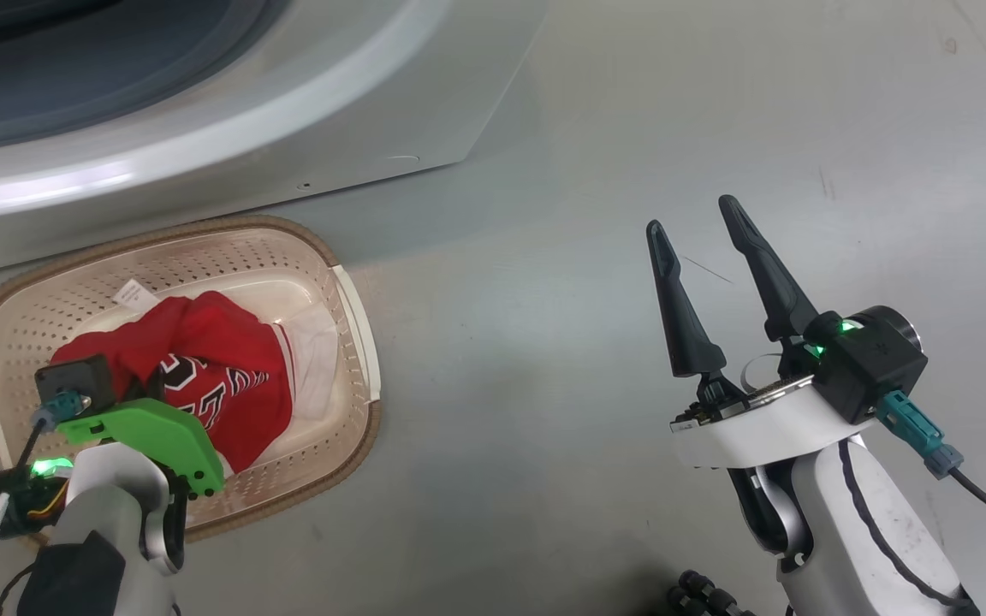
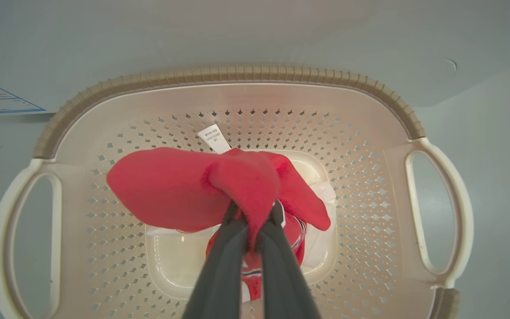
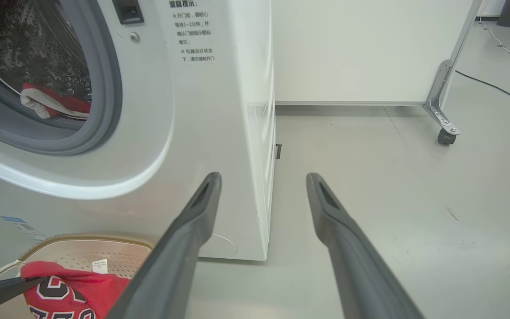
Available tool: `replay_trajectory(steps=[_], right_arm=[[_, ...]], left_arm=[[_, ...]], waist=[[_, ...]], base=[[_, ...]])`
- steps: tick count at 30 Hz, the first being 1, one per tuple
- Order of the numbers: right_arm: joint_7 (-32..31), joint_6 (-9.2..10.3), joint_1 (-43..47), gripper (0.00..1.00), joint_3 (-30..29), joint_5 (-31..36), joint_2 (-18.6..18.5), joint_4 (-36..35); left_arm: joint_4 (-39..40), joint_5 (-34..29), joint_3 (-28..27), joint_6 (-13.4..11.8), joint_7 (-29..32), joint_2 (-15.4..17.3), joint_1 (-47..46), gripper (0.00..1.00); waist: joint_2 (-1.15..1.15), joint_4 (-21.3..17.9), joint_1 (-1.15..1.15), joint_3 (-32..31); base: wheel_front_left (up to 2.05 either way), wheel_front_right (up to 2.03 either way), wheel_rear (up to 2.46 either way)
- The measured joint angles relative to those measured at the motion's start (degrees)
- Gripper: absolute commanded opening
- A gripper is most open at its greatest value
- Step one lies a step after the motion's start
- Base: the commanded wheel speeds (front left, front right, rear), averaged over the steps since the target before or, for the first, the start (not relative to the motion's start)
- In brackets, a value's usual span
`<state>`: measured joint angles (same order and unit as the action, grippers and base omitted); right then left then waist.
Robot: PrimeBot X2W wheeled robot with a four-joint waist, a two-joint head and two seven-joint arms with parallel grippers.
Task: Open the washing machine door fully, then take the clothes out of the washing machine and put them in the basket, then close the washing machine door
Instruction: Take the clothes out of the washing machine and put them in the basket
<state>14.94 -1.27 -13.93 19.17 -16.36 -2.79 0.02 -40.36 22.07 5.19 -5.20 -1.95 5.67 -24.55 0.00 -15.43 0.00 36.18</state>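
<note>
Your left tool [image 2: 255,212] is clamped on the red garment [image 2: 166,186] above the basket [image 2: 237,74]; right tool [image 1: 691,218], 3 o'clock of it, spread, empty.

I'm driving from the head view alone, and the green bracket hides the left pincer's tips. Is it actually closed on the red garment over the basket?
Observer: Yes. In the left wrist view the left pincer is shut on a bunched fold of the red garment, with the basket directly beneath it.
Operator: My view cuts off the machine's opening. Is anything in there?
Observer: Yes. The right wrist view shows red and white clothes lying inside the washing machine, low in its steel drum.
</note>
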Motion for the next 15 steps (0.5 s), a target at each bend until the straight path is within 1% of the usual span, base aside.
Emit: replay_trajectory(steps=[3,7,8,9,10,11,12,13,15], right_arm=[[0.0,0.41,-0.04,1.0,-0.03,-0.29,0.0,0.03],[0.0,0.42,-0.18,1.0,0.03,-0.33,0.0,0.1],[0.0,0.42,-0.26,1.0,0.07,-0.33,0.0,0.13],[0.0,0.43,-0.35,1.0,0.14,-0.34,0.0,0.18],[0.0,0.44,-0.47,1.0,0.21,-0.34,0.0,0.25],[0.0,0.52,-0.68,1.0,0.24,-0.34,0.0,0.36],[0.0,0.52,-0.89,1.0,0.24,-0.34,0.0,0.4],[0.0,0.7,-1.02,1.0,0.24,-0.34,0.0,0.4],[0.0,0.88,-1.09,1.0,0.16,-0.34,0.0,0.63]], left_arm=[[-2.0,0.01,0.21,0.47,0.69,0.14,-1.16,0.0],[-4.13,0.43,0.12,0.83,1.36,0.04,-2.68,0.0],[-4.61,0.6,0.09,0.97,1.36,0.02,-2.94,0.04],[-5.14,0.63,0.09,0.98,1.36,0.02,-3.23,0.15],[-5.57,0.63,0.09,1.04,1.34,0.02,-3.48,0.35],[-5.95,0.63,0.09,1.05,1.3,0.02,-3.77,0.52],[-6.31,0.63,0.09,1.05,1.26,0.02,-4.06,0.78],[-6.71,0.63,0.08,1.16,1.01,0.01,-4.33,1.0],[-7.53,0.63,0.01,1.49,0.0,-0.07,-4.78,1.0]], waist=[[0.0,-0.59,0.0,0.62],[0.0,-0.8,0.0,1.01],[0.0,-0.79,0.0,1.04],[0.0,-0.77,0.0,1.06],[0.0,-0.75,0.0,1.07],[0.0,-0.73,0.0,1.06],[0.0,-0.7,0.0,1.03],[0.0,-0.66,0.0,1.0],[0.0,-0.55,0.0,0.79]], base=[[0.0,0.0,0.0],[0.0,0.0,0.0],[0.0,0.0,0.0],[0.0,0.0,0.0],[0.0,0.0,0.0],[0.0,0.0,0.0],[0.0,0.0,0.0],[0.0,0.0,0.0],[0.0,0.0,0.0]])
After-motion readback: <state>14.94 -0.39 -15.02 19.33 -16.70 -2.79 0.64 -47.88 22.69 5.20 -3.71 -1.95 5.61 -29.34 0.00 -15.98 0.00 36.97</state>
